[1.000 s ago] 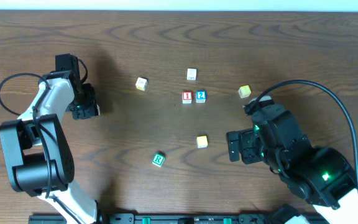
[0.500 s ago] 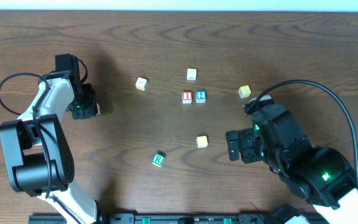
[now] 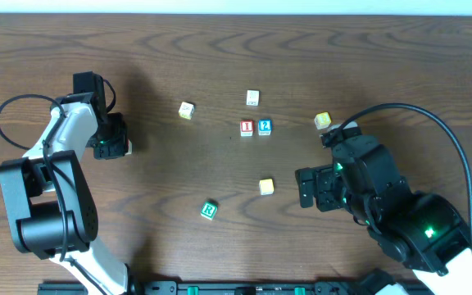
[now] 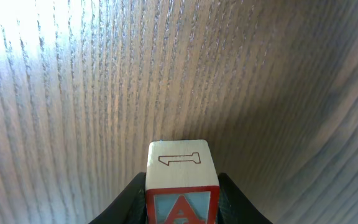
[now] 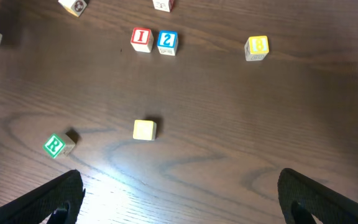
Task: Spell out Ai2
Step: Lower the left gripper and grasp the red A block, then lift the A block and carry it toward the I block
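Observation:
My left gripper [image 3: 115, 147] at the far left is shut on the "A" cube [image 4: 180, 180], a white and red cube held between the dark fingers [image 4: 132, 202] just above the table. The red "I" cube [image 3: 247, 127] and the blue "2" cube [image 3: 265, 127] stand side by side in the middle of the table. They also show in the right wrist view, the "I" cube [image 5: 142, 38] to the left of the "2" cube [image 5: 166, 42]. My right gripper [image 3: 306, 190] is open and empty, in front and to the right of them, with its jaws wide apart [image 5: 185, 205].
A green "R" cube [image 3: 210, 210] and a plain yellow cube [image 3: 266, 187] lie in front of the pair. Two pale cubes [image 3: 253, 98] [image 3: 187, 110] lie behind, and a yellow cube [image 3: 323, 121] lies to the right near my right arm.
My right gripper has shifted slightly to the left. The left arm and all the cubes have stayed in place.

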Motion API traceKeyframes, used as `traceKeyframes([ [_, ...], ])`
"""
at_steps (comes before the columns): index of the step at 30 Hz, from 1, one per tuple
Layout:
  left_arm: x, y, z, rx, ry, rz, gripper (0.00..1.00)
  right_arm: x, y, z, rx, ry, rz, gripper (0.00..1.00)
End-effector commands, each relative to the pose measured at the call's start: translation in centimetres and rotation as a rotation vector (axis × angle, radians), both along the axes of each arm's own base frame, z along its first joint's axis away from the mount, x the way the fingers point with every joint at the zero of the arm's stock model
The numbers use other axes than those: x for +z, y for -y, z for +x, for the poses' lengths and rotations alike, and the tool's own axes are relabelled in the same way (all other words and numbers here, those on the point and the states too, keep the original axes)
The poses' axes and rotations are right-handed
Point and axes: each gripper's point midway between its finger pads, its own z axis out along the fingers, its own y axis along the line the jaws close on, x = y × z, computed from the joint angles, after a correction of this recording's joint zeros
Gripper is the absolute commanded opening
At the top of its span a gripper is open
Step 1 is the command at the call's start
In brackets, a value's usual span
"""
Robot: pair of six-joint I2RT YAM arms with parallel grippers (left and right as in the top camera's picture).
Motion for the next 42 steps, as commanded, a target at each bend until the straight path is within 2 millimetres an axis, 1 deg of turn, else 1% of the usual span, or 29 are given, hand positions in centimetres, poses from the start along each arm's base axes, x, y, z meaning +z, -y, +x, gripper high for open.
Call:
traceKeyframes([
  [1, 0.2, -0.4, 0.5, -0.117, 0.010, 0.021, 0.05, 0.9, 0.5, 0.5, -0.027, 0.025, 0.008, 0.99],
  [3, 1.0, -0.4, 1.6, -0.226, 0.050, 0.034, 0.06, 1.0, 0.5, 0.6, -0.029, 0.031, 0.008, 0.99],
  [5, 2.4, -0.3, 3.5, -0.379, 0.121, 0.052, 0.05, 1.1, 0.4, 0.7, -0.022, 0.041, 0.009, 0.99],
  [7, 4.2, -0.1, 5.5, -0.550, 0.200, 0.084, 0.05, 1.3, 0.3, 0.9, -0.017, 0.053, 0.009, 0.99],
  [9, 6.2, 1.1, 7.7, -0.771, 0.307, 0.112, 0.05, 1.5, 0.2, 1.2, -0.019, 0.066, 0.010, 0.99],
  [10, 7.1, 2.1, 8.6, -0.884, 0.365, 0.111, 0.05, 1.6, 0.2, 1.3, -0.014, 0.074, 0.011, 0.99],
  [12, 9.4, 5.3, 9.7, -1.081, 0.504, 0.053, 0.05, 1.9, 0.0, 1.6, -0.008, 0.092, 0.017, 0.99],
  [15, 12.1, 10.0, 9.9, -1.237, 0.681, -0.078, 0.06, 2.3, -0.1, 2.0, -0.014, 0.111, 0.022, 0.99],
  [17, 13.0, 12.6, 9.4, -1.349, 0.756, -0.125, 0.05, 2.3, 0.0, 2.1, -0.019, 0.117, 0.018, 0.99],
  [18, 13.1, 13.7, 8.9, -1.411, 0.769, -0.134, 0.05, 2.3, 0.1, 2.1, -0.021, 0.118, 0.015, 0.99],
  [20, 12.7, 15.4, 8.0, -1.508, 0.759, -0.134, 0.05, 2.3, 0.1, 2.1, -0.023, 0.117, 0.013, 0.99],
  [23, 12.1, 17.4, 6.8, -1.611, 0.731, -0.130, 0.05, 2.2, 0.2, 2.0, -0.023, 0.115, 0.011, 0.99],
  [25, 12.1, 18.3, 6.3, -1.647, 0.729, -0.139, 0.05, 2.2, 0.2, 2.0, -0.025, 0.116, 0.008, 0.99],
  [28, 12.0, 18.9, 6.1, -1.671, 0.727, -0.141, 0.05, 2.2, 0.3, 2.0, -0.025, 0.112, 0.005, 0.99],
  [30, 11.4, 18.7, 6.2, -1.691, 0.684, -0.090, 0.06, 2.1, 0.3, 1.9, -0.024, 0.109, 0.003, 0.99],
  [33, 10.0, 17.8, 6.4, -1.713, 0.539, 0.063, 0.06, 2.0, 0.5, 1.8, -0.016, 0.106, -0.015, 0.99],
  [36, 9.0, 17.1, 6.6, -1.632, 0.389, 0.198, 0.05, 1.9, 0.8, 1.8, -0.025, 0.106, -0.029, 0.99],
  [37, 8.9, 17.4, 6.5, -1.611, 0.358, 0.232, 0.05, 1.9, 0.9, 1.9, -0.029, 0.109, -0.032, 0.99],
  [40, 8.9, 19.7, 6.1, -1.592, 0.313, 0.325, 0.05, 2.0, 1.3, 2.0, -0.046, 0.120, -0.049, 0.99],
  [42, 8.9, 20.4, 5.8, -1.553, 0.281, 0.389, 0.05, 2.1, 1.5, 2.2, -0.057, 0.127, -0.060, 0.99],
])
